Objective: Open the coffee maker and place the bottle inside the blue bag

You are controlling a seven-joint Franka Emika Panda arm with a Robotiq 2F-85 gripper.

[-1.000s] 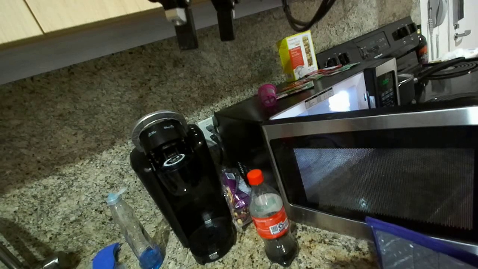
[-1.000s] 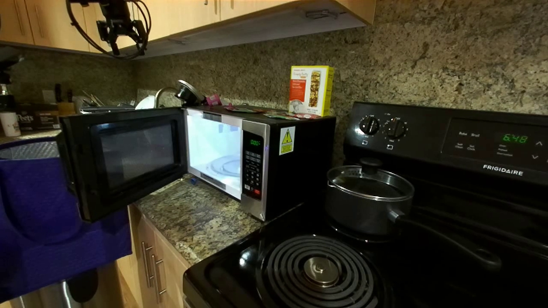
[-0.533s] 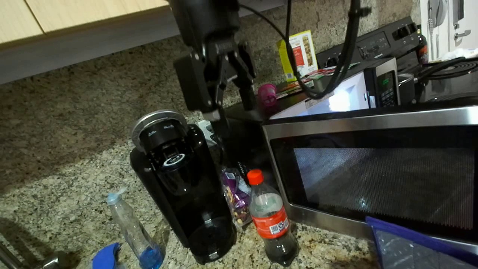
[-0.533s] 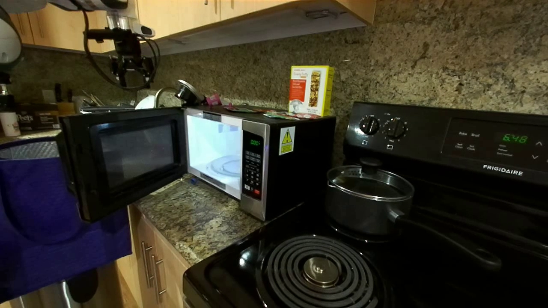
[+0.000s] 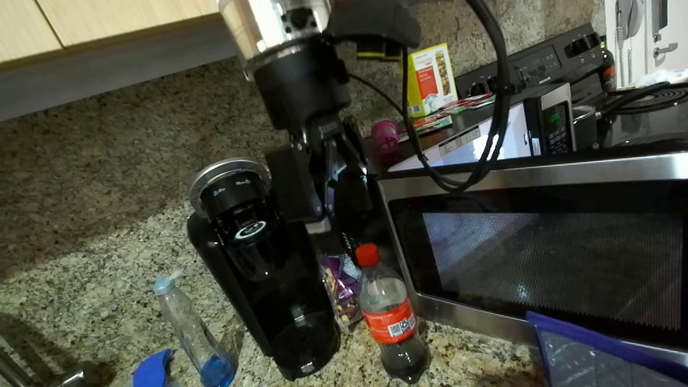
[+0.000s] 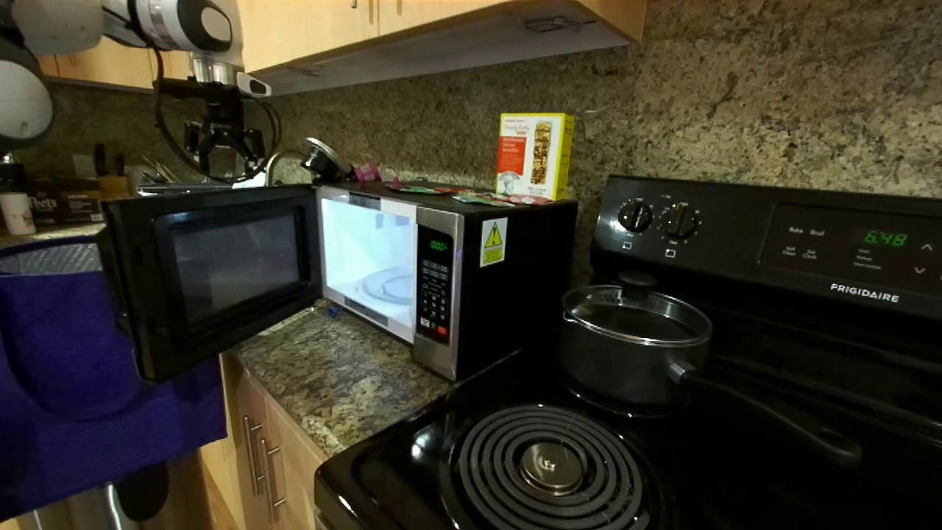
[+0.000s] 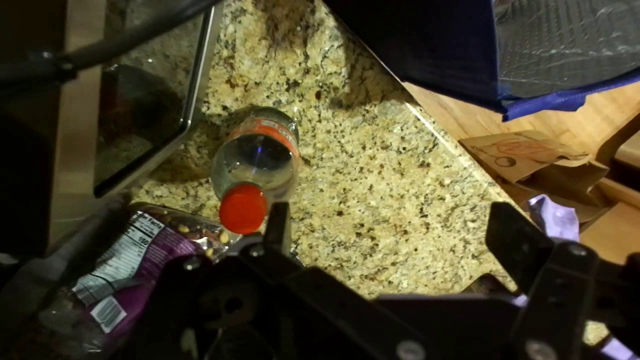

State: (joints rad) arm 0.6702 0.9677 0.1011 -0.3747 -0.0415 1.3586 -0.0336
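Pincer point(image 7: 389, 220) in wrist view: jaws wide apart, speckled worktop point(image 7: 380, 175) showing between them. The bottle point(image 7: 267, 165) stands on the worktop by one jaw, whose tip overlaps the edge of the red cap; whether they touch, cannot tell. Packet of nuts point(image 7: 172, 250) just beside the bottle, partly hidden by the pincer. Microwave door point(image 7: 75, 150) near, other flank. Past the worktop edge, the blue bag point(image 7: 440, 55), mouth open, silvery lining showing; brown paper point(image 7: 525, 145) near it.

In an exterior view, pincer hangs, as pictured, between coffee maker point(image 5: 269, 279) and microwave point(image 5: 556, 129), hiding part of both. Coffee maker's ringed lid point(image 5: 228, 185) tipped up, dark gap beneath. Bottle in front of the packet: see-through above its red label, dark below. Clear bottle point(image 5: 185, 314) on the coffee maker's other side, blue liquid in the bottom. Pink cup point(image 5: 385, 136) and yellow box point(image 5: 432, 80) on the microwave. Corner of the blue bag in front of the door.

In an exterior view, turntable point(image 6: 386, 285) inside the lit microwave; its open door covers part of the blue bag. Lidded saucepan point(image 6: 633, 368) on the stove point(image 6: 736, 221); contents too dark to tell. Pincer well beyond, above the door's top edge.
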